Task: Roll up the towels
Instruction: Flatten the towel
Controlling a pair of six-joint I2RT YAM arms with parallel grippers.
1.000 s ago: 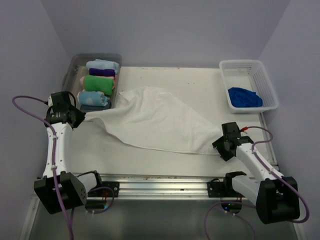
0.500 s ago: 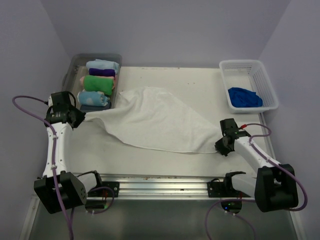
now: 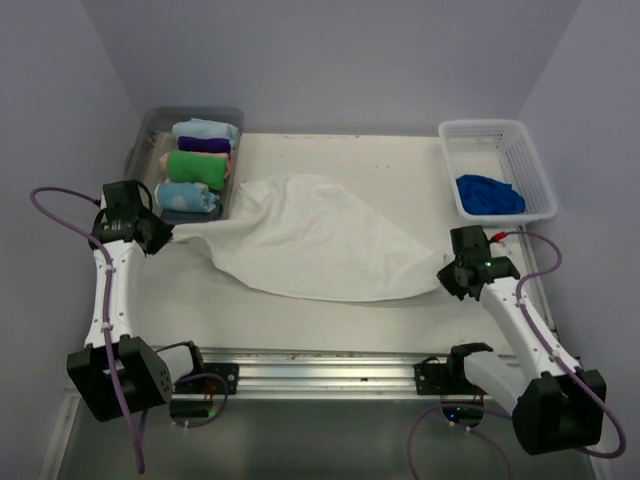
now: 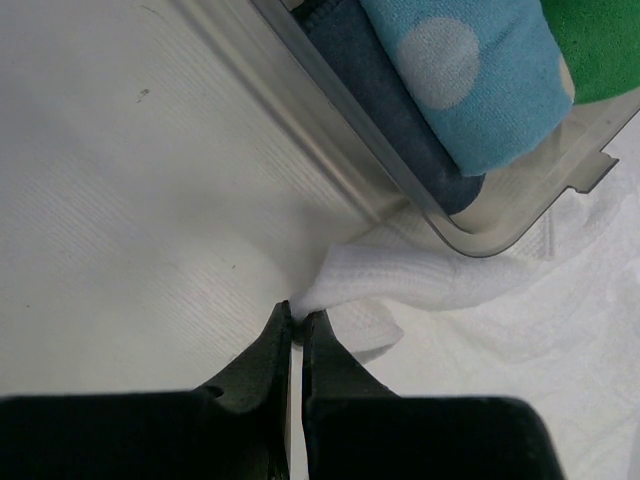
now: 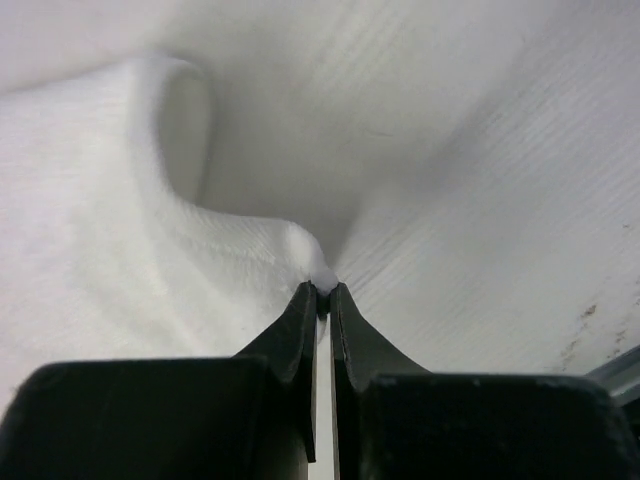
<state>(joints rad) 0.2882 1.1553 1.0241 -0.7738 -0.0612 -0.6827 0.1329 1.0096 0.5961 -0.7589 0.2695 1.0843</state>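
The flat, pale desk [image 3: 400,170] carries the big white towel [image 3: 320,240]. It is soft and fluffy, and spread across the middle so it can be rolled. At 2 o'clock the little blue towel [image 3: 490,193] sits crumpled in a white plastic basket [image 3: 480,128]. The left fingers [image 4: 285,335], at 9 o'clock, pinch one corner tight. The right fingers [image 5: 338,305], at 4 o'clock, pinch another, likely to pull it flat.

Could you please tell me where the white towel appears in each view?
Top external: the white towel lies across the middle, from left pincer to right pincer.
Left wrist: lower right, one corner pinched in the pincer tips.
Right wrist: left and centre, a corner pinched in the pincer tips.
Shared landmark: the clear bin, upper left from above, top right in left wrist; absent in right wrist.
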